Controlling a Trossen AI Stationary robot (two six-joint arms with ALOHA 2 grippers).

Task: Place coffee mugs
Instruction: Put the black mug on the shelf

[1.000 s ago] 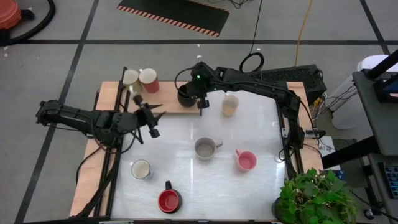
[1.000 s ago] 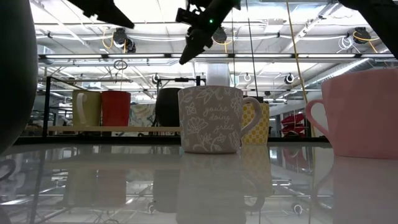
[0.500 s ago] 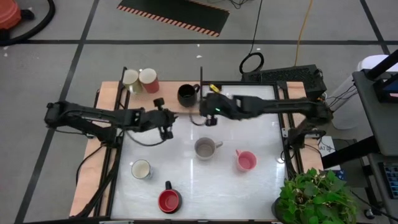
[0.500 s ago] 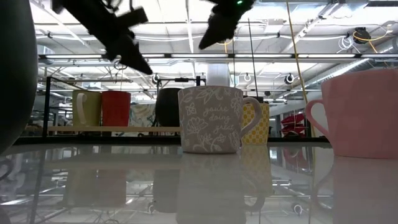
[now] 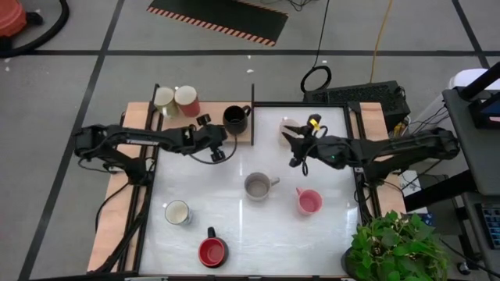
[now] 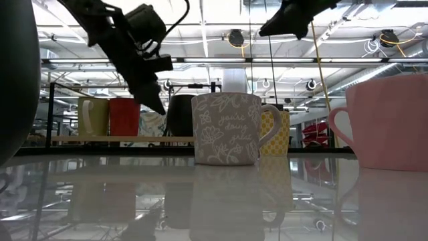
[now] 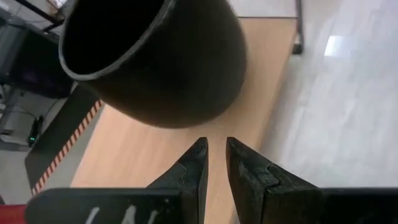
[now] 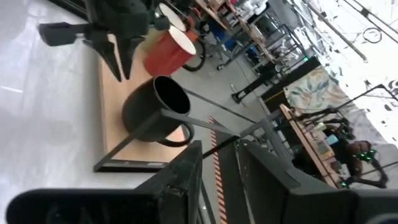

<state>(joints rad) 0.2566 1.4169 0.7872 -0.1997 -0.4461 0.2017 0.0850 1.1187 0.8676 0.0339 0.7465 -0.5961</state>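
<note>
A black mug point(image 5: 234, 119) stands on the wooden shelf point(image 5: 176, 129) at the table's far edge. My left gripper point(image 5: 222, 140) slants down just short of its wall point(image 7: 155, 62), fingers a narrow gap apart with nothing between them. My right gripper point(image 5: 289, 142) hangs high over the far middle, pointing about level toward the shelf, narrowly open and empty point(image 8: 217, 155). Beneath it a tan mug point(image 5: 287, 125) is partly hidden. A cream mug point(image 5: 164, 97) and a dark pink-red mug point(image 5: 187, 100) stand at the shelf's left end.
On the white table stand a grey mug point(image 5: 256, 186), a pink mug point(image 5: 308, 201), a white mug point(image 5: 177, 211) and a red mug point(image 5: 212, 251). A dark metal post point(image 5: 252, 109) ends the shelf beside the black mug. A potted plant point(image 5: 391, 250) fills the near right corner.
My left gripper has swung toward the table's right and far edge and down, up to the black mug, and its fingers have closed from part open to a narrow gap. My right gripper has drawn back from the shelf toward the table's right and tipped up to about level.
</note>
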